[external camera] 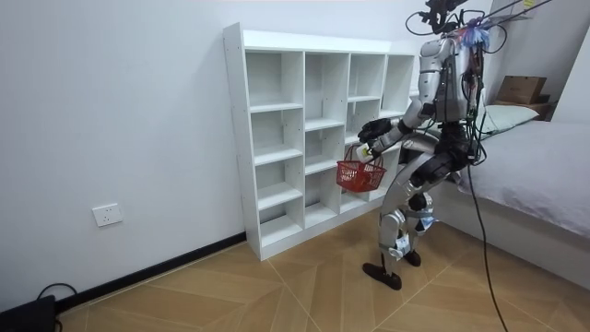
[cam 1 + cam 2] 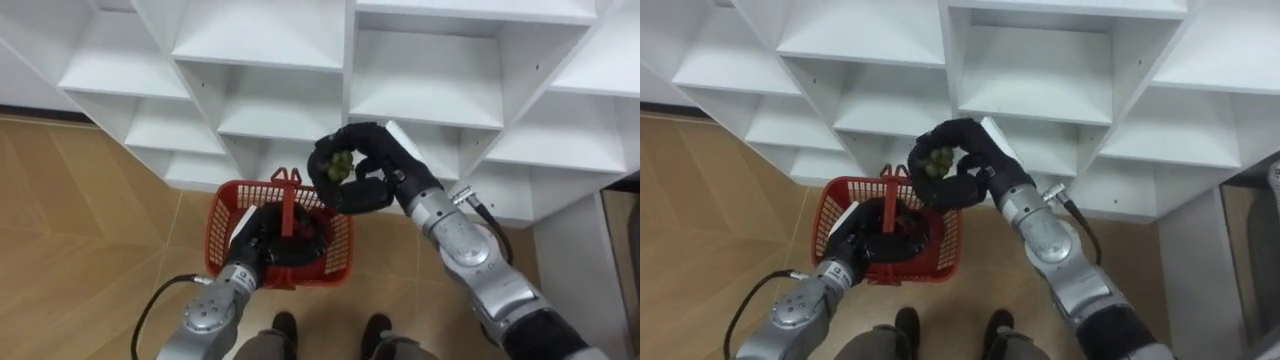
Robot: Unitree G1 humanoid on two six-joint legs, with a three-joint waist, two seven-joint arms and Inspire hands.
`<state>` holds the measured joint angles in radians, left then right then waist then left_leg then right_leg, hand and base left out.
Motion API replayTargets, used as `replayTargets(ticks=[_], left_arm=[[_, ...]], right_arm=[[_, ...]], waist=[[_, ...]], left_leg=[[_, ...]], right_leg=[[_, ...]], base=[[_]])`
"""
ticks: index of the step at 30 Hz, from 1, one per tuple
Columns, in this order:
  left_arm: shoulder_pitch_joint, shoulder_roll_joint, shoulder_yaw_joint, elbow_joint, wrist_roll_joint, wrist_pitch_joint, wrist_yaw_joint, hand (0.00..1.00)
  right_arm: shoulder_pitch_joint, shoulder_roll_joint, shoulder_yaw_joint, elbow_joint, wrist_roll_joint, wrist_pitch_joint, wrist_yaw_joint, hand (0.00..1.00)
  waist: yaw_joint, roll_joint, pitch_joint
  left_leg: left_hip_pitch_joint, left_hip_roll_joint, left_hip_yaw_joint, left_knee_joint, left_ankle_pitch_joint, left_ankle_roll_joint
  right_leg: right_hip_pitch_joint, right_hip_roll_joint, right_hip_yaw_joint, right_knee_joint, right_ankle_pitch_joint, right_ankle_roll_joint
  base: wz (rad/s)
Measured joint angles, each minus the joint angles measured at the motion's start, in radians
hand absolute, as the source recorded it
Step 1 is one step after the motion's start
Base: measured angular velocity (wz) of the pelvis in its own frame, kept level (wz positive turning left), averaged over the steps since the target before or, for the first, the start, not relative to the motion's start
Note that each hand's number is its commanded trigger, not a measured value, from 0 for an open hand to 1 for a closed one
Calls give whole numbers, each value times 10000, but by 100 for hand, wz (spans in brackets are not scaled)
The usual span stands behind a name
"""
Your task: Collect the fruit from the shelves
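Note:
My right hand (image 2: 372, 172) is shut on a small bunch of green grapes (image 2: 340, 166), held just above the far right corner of a red plastic basket (image 2: 222, 222). My left hand (image 2: 262, 242) is curled round the basket's red handle (image 2: 290, 205) and carries it in front of my body. What lies in the basket is hidden behind the dark hand. In the room view I stand facing the white closet (image 1: 304, 120), with the basket (image 1: 358, 175) hanging below my raised right hand (image 1: 371, 133).
The white closet's cubbies (image 2: 430, 60) fill the space ahead, and those in sight hold nothing. Wooden floor (image 2: 80, 230) lies to my left. A bed (image 1: 544, 175) stands behind me, with a cardboard box (image 1: 521, 88) beyond it.

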<state>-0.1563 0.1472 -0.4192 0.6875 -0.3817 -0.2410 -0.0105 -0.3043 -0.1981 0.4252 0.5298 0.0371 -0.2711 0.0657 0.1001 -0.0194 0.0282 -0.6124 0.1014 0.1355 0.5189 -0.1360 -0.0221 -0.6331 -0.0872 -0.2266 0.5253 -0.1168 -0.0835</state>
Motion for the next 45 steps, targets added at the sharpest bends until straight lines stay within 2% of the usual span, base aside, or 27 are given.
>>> replayTargets(ticks=[1,4,12,18,20,21,23,25,26,32,45], left_arm=[[-1,-14,86,-1,-1,-15,0,100],[-4,-31,214,0,-18,-23,9,100],[-14,-90,214,0,6,-31,7,100],[-12,-74,213,1,21,-30,9,100],[-11,-47,213,2,36,-29,11,100],[-11,-40,213,2,36,-29,12,100],[-10,0,213,1,38,-29,26,100],[-6,5,214,1,37,-26,44,100],[-5,9,216,1,37,-24,75,100],[-15,3,254,0,37,-25,85,100],[-38,-17,254,-2,37,-26,214,100]], right_arm=[[49,36,0,0,6,1,121,100],[115,61,59,-7,63,0,417,100],[171,30,249,-21,388,9,997,100],[595,-16,239,-451,455,37,1128,100],[651,-13,235,-467,450,36,1129,39],[674,-13,234,-481,450,36,1128,33],[750,-13,234,-528,450,36,1129,29],[753,-26,233,-546,455,35,1130,12],[778,-49,233,-618,453,35,1142,0],[1179,-186,255,-746,378,73,1505,0],[1232,-182,241,-756,368,80,1556,0]], waist=[[8,-1,0],[0,6,3],[-57,17,6],[-122,53,15],[-123,91,24],[-122,98,23],[-121,141,21],[-122,170,21],[-121,177,19],[-105,186,15],[-112,195,12]], left_leg=[[-43,78,19,21,0,0],[-124,105,28,32,-2,4],[-215,113,14,1,-13,-4],[-222,123,15,5,-43,-38],[-229,127,13,5,-44,-36],[-231,128,13,5,-45,-36],[-233,128,10,5,-45,-35],[-233,125,7,5,-45,-35],[-232,124,3,4,-44,-35],[-236,121,-4,1,-44,-36],[-394,120,-19,12,-31,-50]], right_leg=[[-2,64,2,-114,87,-8],[-44,160,50,-294,220,-7],[-154,168,29,-276,205,30],[-155,171,4,-270,180,24],[-158,173,1,-270,173,22],[-159,174,1,-270,167,16],[-160,175,2,-270,143,-16],[-160,174,6,-270,139,-22],[-160,174,6,-269,139,-23],[-169,175,7,-262,143,-16],[-336,175,-8,-235,171,-3]], base=[[-14],[-11],[-1],[0],[0],[0],[0],[0],[0],[0],[0]])
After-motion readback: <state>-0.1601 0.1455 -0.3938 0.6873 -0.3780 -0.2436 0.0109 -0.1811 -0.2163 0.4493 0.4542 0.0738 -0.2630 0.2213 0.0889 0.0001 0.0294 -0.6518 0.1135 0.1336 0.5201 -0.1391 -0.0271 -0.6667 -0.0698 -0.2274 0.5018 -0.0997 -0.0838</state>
